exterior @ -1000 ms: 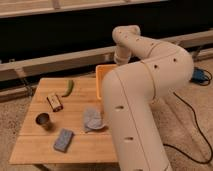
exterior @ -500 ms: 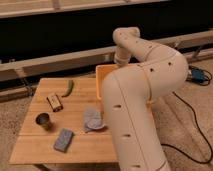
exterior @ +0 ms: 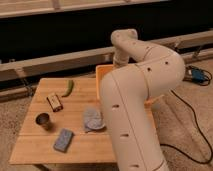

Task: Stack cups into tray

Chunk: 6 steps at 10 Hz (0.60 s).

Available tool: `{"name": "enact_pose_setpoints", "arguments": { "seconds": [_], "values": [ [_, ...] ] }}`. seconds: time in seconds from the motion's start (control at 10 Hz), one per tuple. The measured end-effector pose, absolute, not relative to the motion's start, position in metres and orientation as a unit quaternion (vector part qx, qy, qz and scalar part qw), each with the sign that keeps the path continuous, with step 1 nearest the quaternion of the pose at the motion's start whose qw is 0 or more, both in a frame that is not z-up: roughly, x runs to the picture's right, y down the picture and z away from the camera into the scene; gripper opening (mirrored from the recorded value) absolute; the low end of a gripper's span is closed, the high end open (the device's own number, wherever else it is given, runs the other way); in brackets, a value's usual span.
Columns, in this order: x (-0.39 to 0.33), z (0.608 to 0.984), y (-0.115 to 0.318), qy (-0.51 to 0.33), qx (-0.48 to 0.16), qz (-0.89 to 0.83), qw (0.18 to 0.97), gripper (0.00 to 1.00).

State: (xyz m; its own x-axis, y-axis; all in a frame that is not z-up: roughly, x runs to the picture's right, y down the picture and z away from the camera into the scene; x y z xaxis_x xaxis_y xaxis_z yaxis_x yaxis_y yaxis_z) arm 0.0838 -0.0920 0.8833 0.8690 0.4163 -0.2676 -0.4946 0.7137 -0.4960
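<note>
The end effector does not show: the robot's thick white arm (exterior: 135, 100) rises from the near right corner of the worktop (exterior: 80, 150), bends at the far edge and blocks whatever hangs beyond it. The end effector is open, but I cannot tell whether it carries anything. It probably sits over the tray (exterior: 102, 75), the orange bin at the far right of the worktop, of which only a strip of rim shows past the arm.

One cup (exterior: 43, 120) is in plain sight, a dark metal tumbler standing upright near the left edge, well apart from the tray. Around it lie a green pepper (exterior: 68, 87) toward the far edge, a small brown box (exterior: 55, 102) just behind the cup, a blue-grey sponge (exterior: 63, 139) toward the near edge, and a grey-blue cloth (exterior: 92, 119) close to the arm.

The cup looks stiff and light, and its shiny wall will likely be slippery. A sound hold would be across the rim, one side inside and one outside, or around the body just below the rim. It should not crush, but a glancing touch could tip or skid it on the smooth wood.
</note>
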Motion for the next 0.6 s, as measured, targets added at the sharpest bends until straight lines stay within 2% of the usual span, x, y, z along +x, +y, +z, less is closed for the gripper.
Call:
{"name": "enact_pose_setpoints", "arguments": {
  "seconds": [0.3,0.6],
  "values": [
    [0.068,0.861,-0.089,0.074,-0.265,0.22,0.936,0.78],
    [0.028,0.822,-0.081,0.063,-0.251,0.187,0.948,0.78]
  ]
}}
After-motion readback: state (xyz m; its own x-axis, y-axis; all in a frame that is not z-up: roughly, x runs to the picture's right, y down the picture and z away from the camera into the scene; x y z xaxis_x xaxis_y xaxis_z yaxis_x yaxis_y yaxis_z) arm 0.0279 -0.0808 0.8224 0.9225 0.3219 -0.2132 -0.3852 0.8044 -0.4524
